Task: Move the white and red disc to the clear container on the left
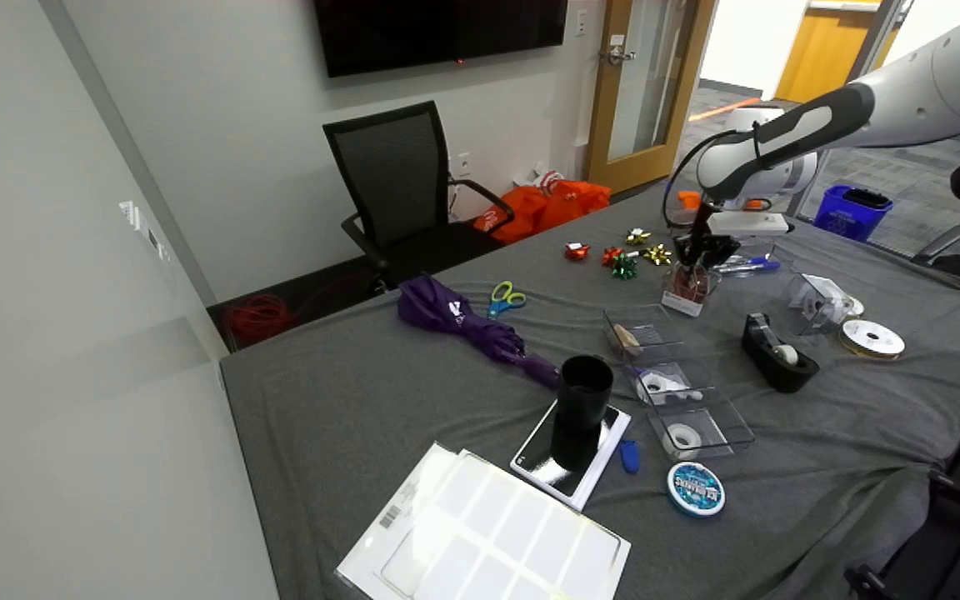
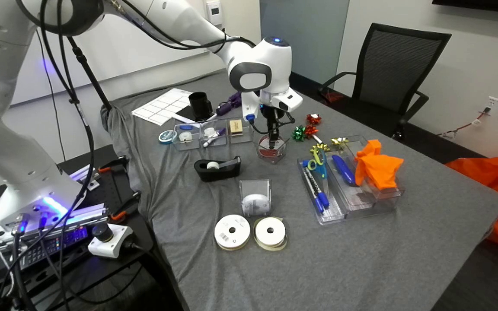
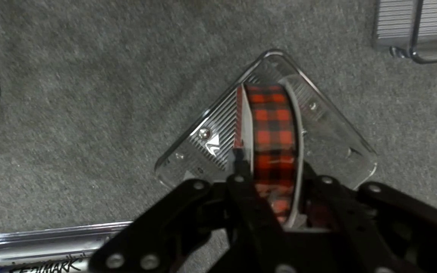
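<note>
1. Grey and cloth-draped, the surface (image 2: pixel 361 250) stands in what seems an office; in an exterior view a black mesh chair (image 2: pixel 387 69) is at two o'clock from the jaws.
2. White and red disc (image 3: pixel 275 129): a spool of plaid ribbon, on edge within the outline of a clear container (image 3: pixel 222 125), its round rim toward twelve o'clock in the wrist view. Whether it touches the container's floor is hidden.
3. The jaws pinch the disc across its two flat faces.
4. It should be light, with thin, stiff, slick sides that might bow under a hard squeeze. The hold to prefer is near the hub, across both faces; let go on edge, it could roll or topple.
5. Whether that container is start or goal cannot be told.
6. Other containers, by the clock from the jaws in an exterior view: between nine and ten, three clear compartments (image 2: pixel 244 137) with a white roll (image 2: pixel 185 137), a purple and white item (image 2: pixel 221 131) and a tan block (image 2: pixel 235 126); between six and seven, a small clear box (image 2: pixel 255 186) with a white rounded piece (image 2: pixel 255 204); between four and five, a clear tray (image 2: pixel 335 211) with blue markers (image 2: pixel 323 199).
</note>
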Available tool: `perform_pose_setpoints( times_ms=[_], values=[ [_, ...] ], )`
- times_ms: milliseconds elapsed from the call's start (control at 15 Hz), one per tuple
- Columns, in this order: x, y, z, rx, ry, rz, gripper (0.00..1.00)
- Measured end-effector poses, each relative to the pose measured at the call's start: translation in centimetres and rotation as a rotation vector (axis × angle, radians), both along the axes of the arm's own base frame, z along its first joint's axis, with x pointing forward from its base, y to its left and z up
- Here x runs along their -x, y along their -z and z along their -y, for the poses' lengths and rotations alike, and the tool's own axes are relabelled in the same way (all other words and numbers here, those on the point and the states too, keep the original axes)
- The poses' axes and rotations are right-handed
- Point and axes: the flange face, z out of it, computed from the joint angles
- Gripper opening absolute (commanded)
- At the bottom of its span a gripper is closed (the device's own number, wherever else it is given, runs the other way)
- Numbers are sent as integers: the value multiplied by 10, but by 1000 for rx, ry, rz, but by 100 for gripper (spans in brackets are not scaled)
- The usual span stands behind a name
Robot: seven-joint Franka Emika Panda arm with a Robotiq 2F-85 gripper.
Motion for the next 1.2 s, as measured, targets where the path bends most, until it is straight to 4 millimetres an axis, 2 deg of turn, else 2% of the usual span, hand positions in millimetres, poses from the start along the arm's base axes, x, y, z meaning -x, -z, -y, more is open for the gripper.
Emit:
perform_pose_setpoints(
  times_ms=[267,467,1200],
  values=[
    [2,-7,-3,-5,-13,3,7],
    [6,-19,-12,-30,-27,16,7],
    [27,-67,-73,-136,-75,55,7]
  ],
)
